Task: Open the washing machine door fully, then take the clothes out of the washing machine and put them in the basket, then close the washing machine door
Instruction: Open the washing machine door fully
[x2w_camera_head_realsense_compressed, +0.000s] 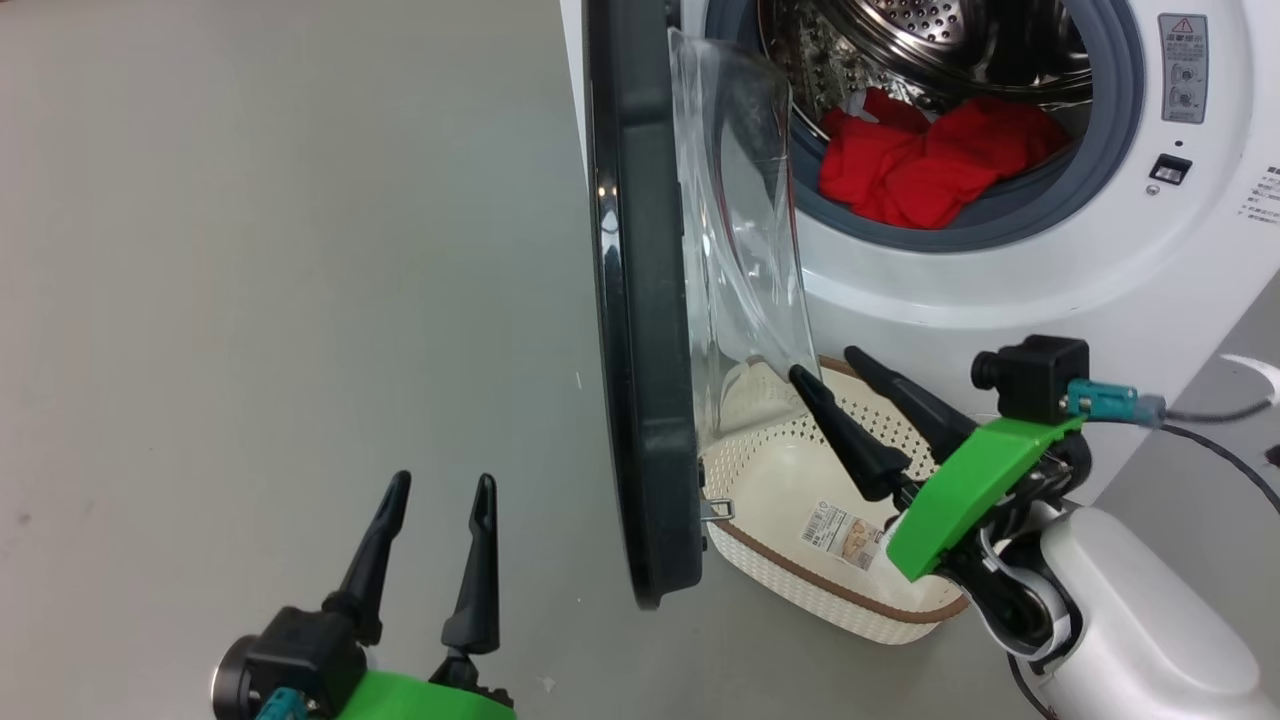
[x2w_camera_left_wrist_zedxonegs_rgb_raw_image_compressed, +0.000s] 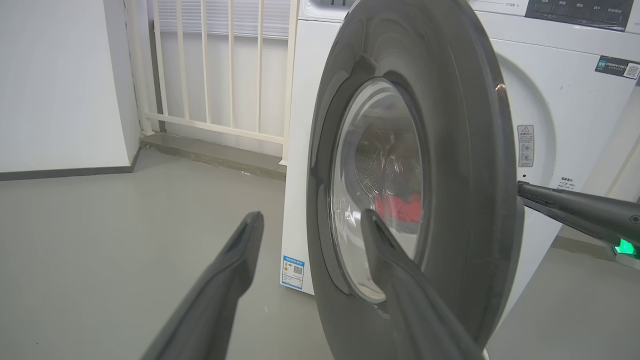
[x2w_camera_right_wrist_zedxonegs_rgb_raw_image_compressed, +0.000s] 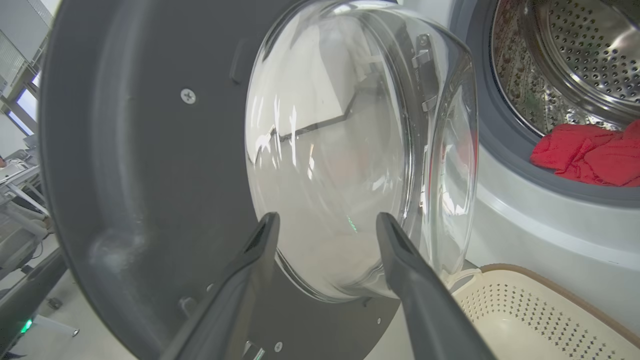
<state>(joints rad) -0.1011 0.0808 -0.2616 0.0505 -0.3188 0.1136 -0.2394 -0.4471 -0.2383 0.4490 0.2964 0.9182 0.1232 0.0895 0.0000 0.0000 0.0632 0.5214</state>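
Over the basket (x2w_camera_head_realsense_compressed: 830, 600) — right tool (x2w_camera_head_realsense_compressed: 822, 361), splayed

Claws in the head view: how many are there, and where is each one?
2. The left claw is open above the floor, left of the washing machine door. The right claw is open above the basket.

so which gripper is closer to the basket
Right. The right gripper hangs above the basket, by the inner face of the washing machine door; the left gripper sits outside the door, over floor.
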